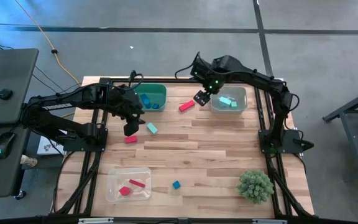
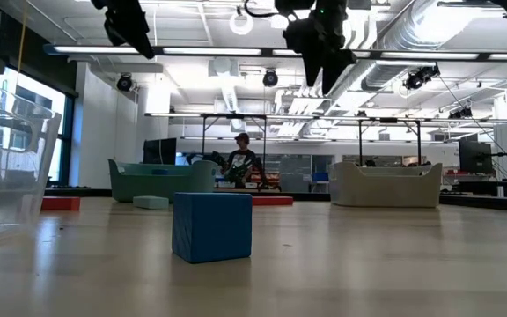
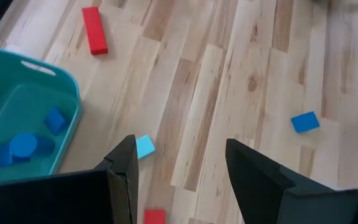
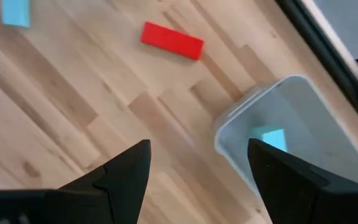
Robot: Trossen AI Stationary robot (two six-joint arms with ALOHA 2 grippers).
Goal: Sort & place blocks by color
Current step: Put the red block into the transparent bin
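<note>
The left gripper [image 1: 131,129] hung with jaws apart and empty above a small light-teal block [image 1: 151,128] near the teal plastic bin [image 1: 160,92] of blue blocks [image 3: 23,144] at the wooden counter's [image 1: 210,146] far edge. The right gripper [image 1: 201,98] hung likewise apart and empty, between a red bar [image 1: 186,106] and the clear far-right bin [image 1: 243,102] holding teal blocks [image 1: 227,101]. A clear near-left bin [image 1: 112,184] held red blocks [image 1: 131,186]; one blue cube [image 1: 176,185] lay near the front edge.
</note>
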